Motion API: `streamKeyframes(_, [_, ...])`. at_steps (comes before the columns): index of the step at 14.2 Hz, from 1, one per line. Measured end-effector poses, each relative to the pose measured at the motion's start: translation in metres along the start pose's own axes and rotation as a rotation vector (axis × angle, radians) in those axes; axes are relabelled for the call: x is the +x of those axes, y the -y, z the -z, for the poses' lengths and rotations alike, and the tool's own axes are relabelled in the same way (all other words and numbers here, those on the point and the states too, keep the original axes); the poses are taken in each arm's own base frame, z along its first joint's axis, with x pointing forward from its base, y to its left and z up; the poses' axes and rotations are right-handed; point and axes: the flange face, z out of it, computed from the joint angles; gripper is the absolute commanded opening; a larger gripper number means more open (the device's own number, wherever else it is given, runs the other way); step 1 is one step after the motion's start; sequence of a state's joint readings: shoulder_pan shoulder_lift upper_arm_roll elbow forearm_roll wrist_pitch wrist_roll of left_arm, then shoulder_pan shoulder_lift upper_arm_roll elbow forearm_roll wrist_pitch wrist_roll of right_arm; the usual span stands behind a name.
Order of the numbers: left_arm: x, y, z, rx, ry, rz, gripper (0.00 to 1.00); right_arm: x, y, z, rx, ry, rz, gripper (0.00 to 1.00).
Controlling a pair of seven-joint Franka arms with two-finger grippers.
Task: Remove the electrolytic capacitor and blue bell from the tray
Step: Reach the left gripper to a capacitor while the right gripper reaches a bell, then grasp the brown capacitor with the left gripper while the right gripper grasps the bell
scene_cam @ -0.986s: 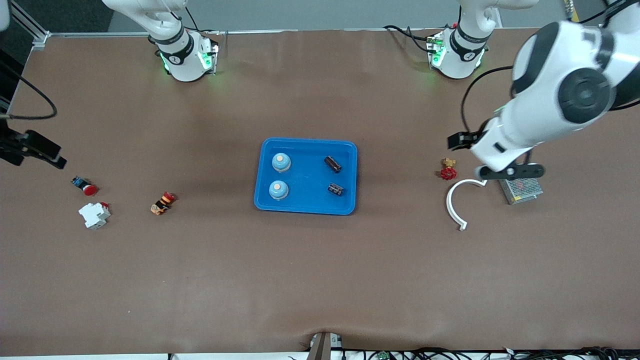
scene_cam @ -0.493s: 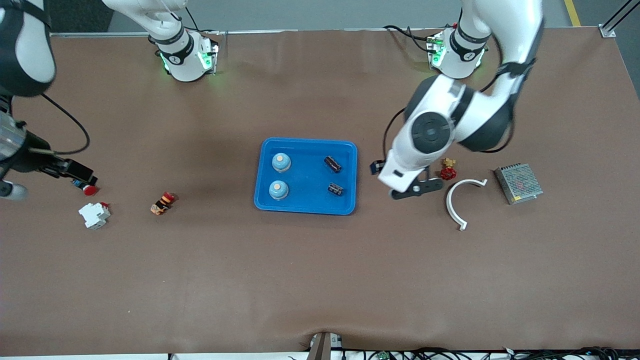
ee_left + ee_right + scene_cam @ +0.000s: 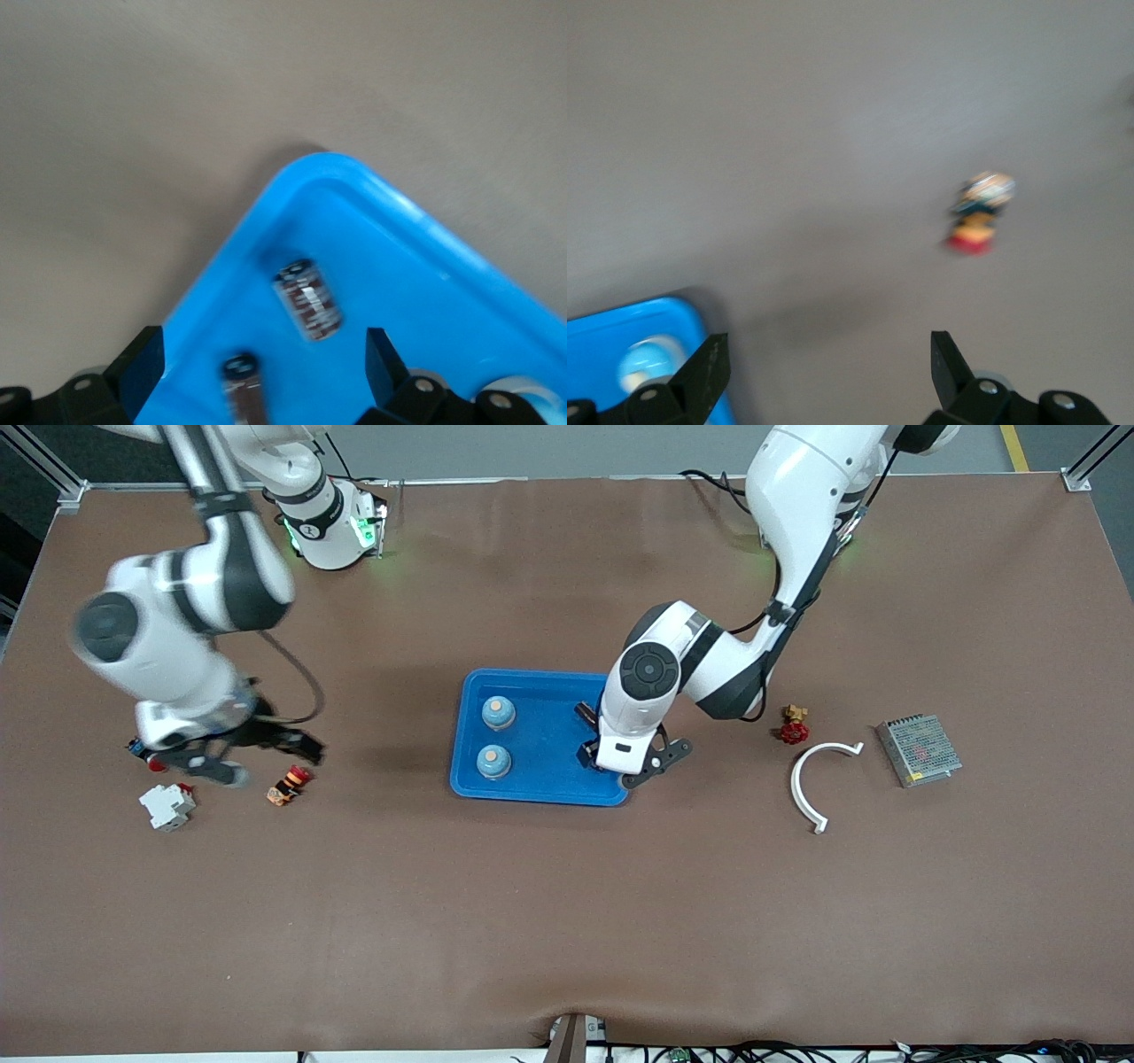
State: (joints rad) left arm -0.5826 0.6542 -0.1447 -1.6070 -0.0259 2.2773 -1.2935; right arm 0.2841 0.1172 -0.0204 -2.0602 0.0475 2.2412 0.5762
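A blue tray (image 3: 542, 788) sits mid-surface and holds two bells and two capacitors. The bells (image 3: 498, 712) stand at the tray's end toward the right arm, one nearer the front camera (image 3: 493, 761) than the other. The capacitors lie at the end toward the left arm; in the left wrist view both dark cylinders show inside a tray corner, one (image 3: 308, 299) fully seen and the other (image 3: 244, 385) cut off by the frame edge.

The left gripper (image 3: 620, 766) hangs over that capacitor end of the tray, fingers (image 3: 142, 367) spread wide and grasping nothing — the capacitors lie between them in its wrist view.

The right gripper (image 3: 232, 751) is over the bare surface toward the right arm's end, jaws released and empty, above a small red-and-orange part (image 3: 288, 785). A white block (image 3: 166, 806) lies close by. Toward the left arm's end lie a red valve (image 3: 794, 726), a white curved piece (image 3: 811, 779) and a metal box (image 3: 919, 750).
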Motion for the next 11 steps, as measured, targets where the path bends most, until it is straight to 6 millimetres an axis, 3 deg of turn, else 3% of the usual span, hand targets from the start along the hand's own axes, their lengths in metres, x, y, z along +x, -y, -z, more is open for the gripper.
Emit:
streamKeyframes(2, [-0.011,-0.008,-0.015,-0.029,-0.003,0.074,0.97,-0.049,0.057,-0.017,0.013,-0.004,-0.003,1.00])
streamKeyframes(5, [-0.020,-0.013,-0.028,-0.029,0.001,0.113,0.85,-0.099,0.109,-0.057,0.015,0.003,-0.006,1.00])
streamKeyframes(7, [-0.021,-0.013,-0.038,-0.030,0.002,0.131,0.71,-0.117,0.127,-0.090,0.011,0.006,-0.013,1.00])
streamKeyframes(10, [-0.017,-0.012,-0.057,-0.022,0.004,0.142,0.60,-0.136,0.142,-0.130,0.003,0.010,-0.012,1.00])
streamKeyframes(11, [-0.016,-0.012,-0.063,-0.021,0.005,0.146,0.48,-0.144,0.148,-0.140,-0.001,0.013,-0.009,1.00])
